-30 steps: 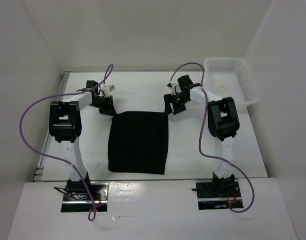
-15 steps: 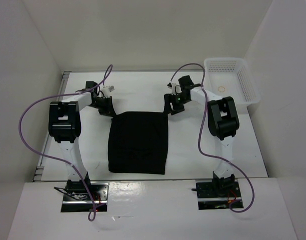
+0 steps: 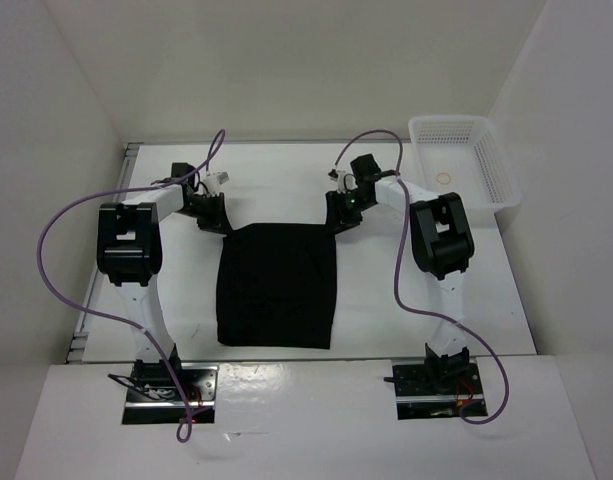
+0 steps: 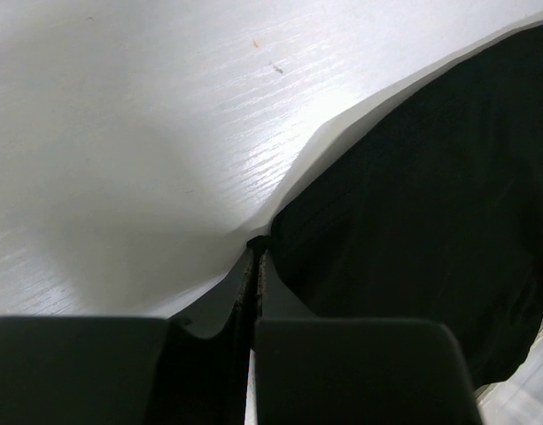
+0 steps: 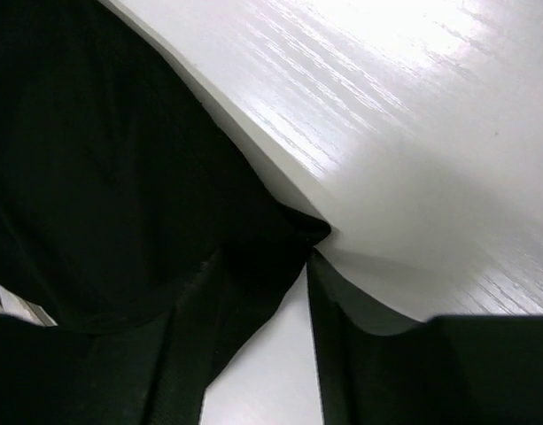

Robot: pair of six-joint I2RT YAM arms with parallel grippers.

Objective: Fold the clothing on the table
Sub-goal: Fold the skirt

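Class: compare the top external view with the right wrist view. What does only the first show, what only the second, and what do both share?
Only top external: the whole rectangular outline of the clothing, the left arm, and the white mesh basket at the far right. Only right wrist: up close, the right gripper with its jaws apart around a corner of the fabric. Both: the black clothing lying on the white table.

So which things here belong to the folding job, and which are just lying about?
In the job: clothing, table, left gripper, right gripper.
Lying about: white mesh basket, small ring inside it.
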